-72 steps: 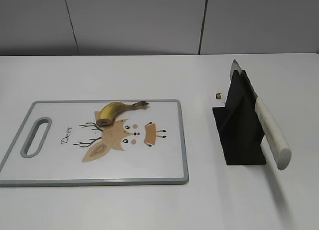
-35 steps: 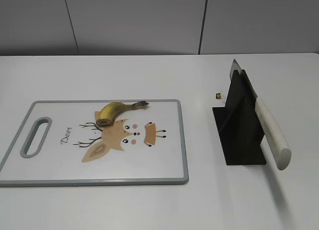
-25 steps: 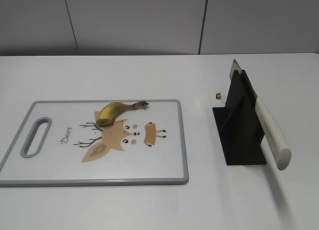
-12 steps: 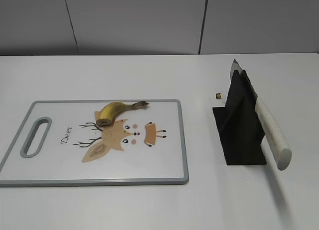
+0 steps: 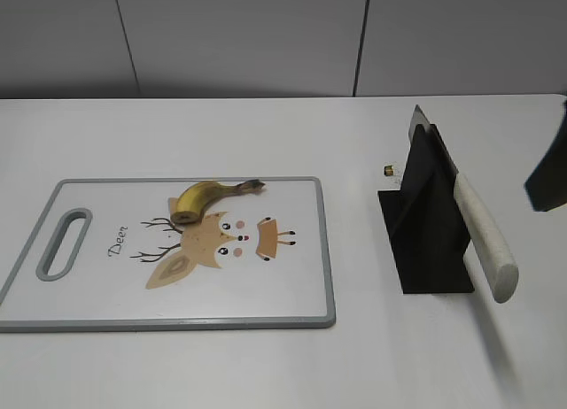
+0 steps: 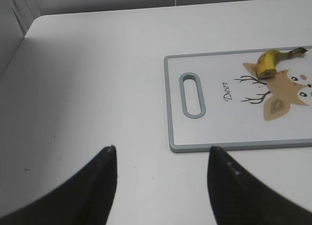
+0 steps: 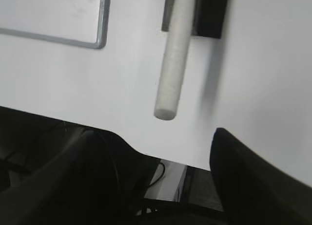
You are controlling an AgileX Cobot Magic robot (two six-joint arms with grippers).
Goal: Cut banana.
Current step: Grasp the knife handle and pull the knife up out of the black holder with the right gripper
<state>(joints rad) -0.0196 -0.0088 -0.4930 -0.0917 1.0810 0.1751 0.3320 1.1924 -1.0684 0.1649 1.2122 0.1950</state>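
Banana [image 5: 205, 199] waits on deer-print cutting board [image 5: 106, 285], knife [image 5: 483, 241] parked in black stand [image 5: 425, 241].

The right gripper [image 7: 156, 161] enters cut off at the exterior frame's right edge; its wrist view is blurred, fingers [image 7: 243, 181] spread apart. The left gripper [image 6: 161, 186] hangs released above bare table [image 6: 97, 88], only its dark fingertips [image 6: 100, 178] showing.

One banana [image 5: 202, 199], one cutting board [image 5: 106, 294], one knife [image 5: 478, 232], one knife stand [image 5: 425, 241].
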